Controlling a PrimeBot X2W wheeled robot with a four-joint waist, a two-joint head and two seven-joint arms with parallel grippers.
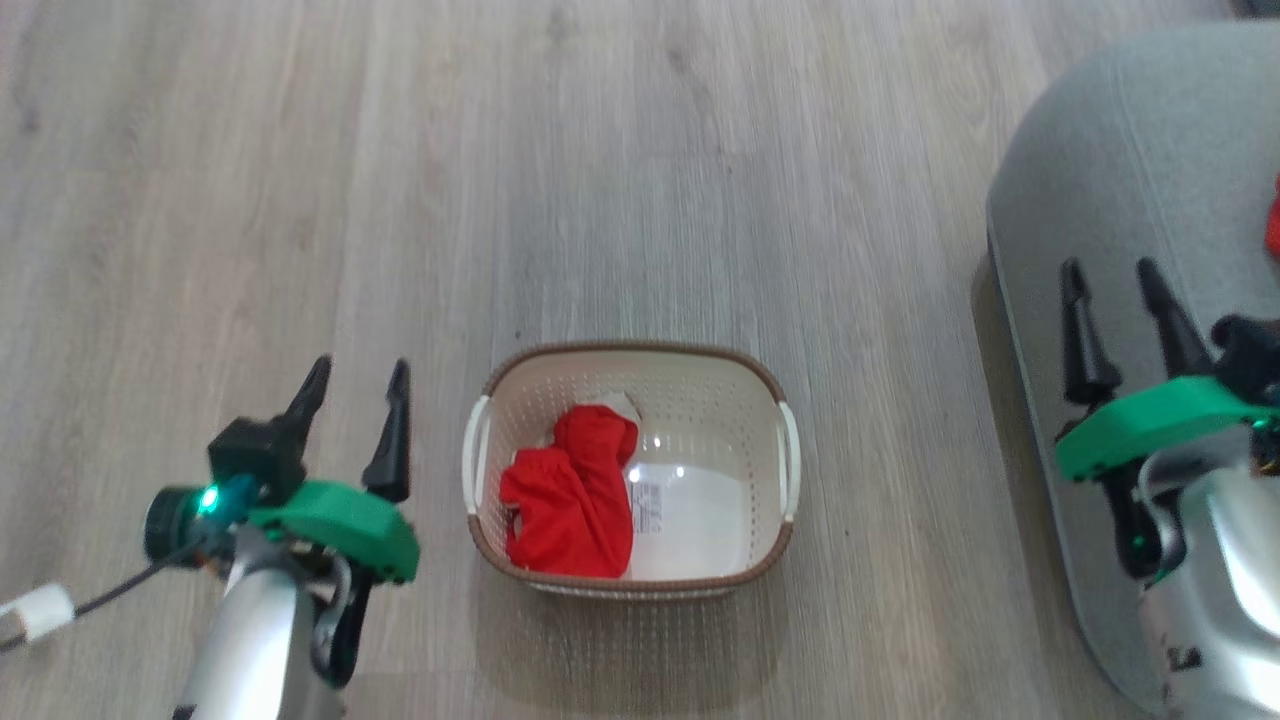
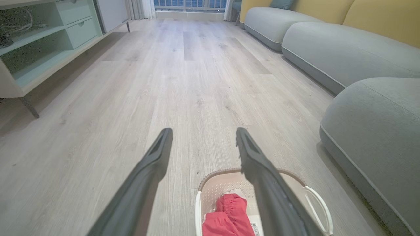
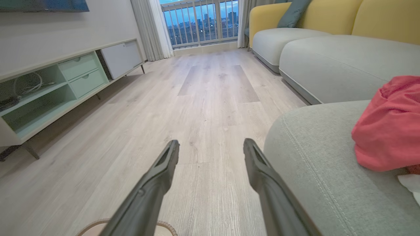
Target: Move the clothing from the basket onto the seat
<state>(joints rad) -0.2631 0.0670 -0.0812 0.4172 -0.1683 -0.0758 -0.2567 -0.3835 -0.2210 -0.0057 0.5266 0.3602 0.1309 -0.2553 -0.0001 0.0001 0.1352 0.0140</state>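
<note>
- The left gripper (image 1: 360,366) hangs over the bare floor (image 1: 250,180) just left of the basket (image 1: 640,349), its two fingers spread apart and holding nothing
- The right gripper (image 1: 1110,268) is far off to the right, above the left edge of the seat (image 1: 1130,140), its fingers also spread and empty
- The basket stands on the floor between the two grippers, near the left one and well apart from the right one; neither gripper reaches into it
- In the left half of the basket lies a crumpled red garment (image 1: 575,495), with what looks like a scrap of white cloth (image 1: 622,403) peeking out at its far side; the right half of the basket's bottom is bare apart from a label (image 1: 648,508)
- On the seat, right of the right gripper, a second red garment (image 3: 388,127) already lies in a heap, with a bit of white fabric (image 3: 410,182) just beside it
- By my reading the task is partly done: at least one piece is on the seat, and the red heap with its white scrap is left in the basket
- What remains seems to be a reach into the basket, a pinch on the heap, a carry to the right and a drop onto the seat; the left gripper is the closer one for that
</note>
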